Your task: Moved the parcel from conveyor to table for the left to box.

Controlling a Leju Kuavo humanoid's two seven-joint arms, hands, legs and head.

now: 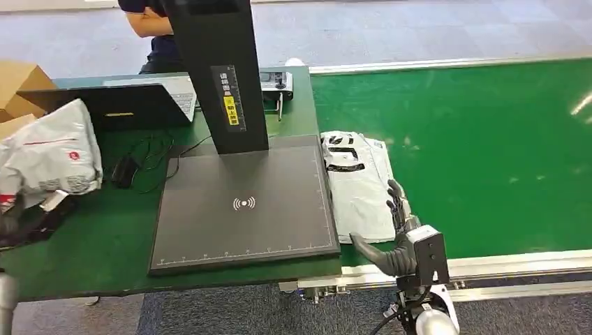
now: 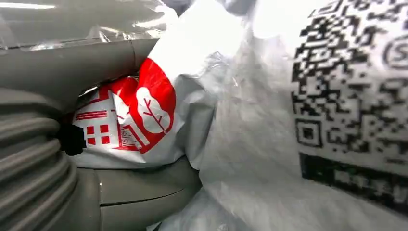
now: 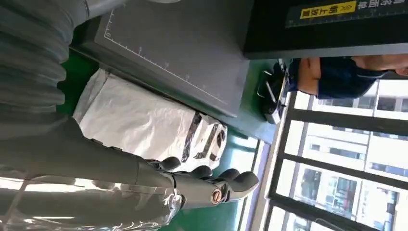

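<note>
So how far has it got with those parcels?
One white parcel is already in the left hand at the table's left end. The right hand is open beside a grey parcel lying on the green conveyor. Lifting it onto the table and boxing remain.

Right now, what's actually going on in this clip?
The robot's right hand is open, reaching over a flat grey parcel that lies on the green conveyor against the edge of the dark scanner platform. It has not gripped the parcel yet. The left hand holds a white bag with red print at the table's left end. A person sits behind the table.
</note>
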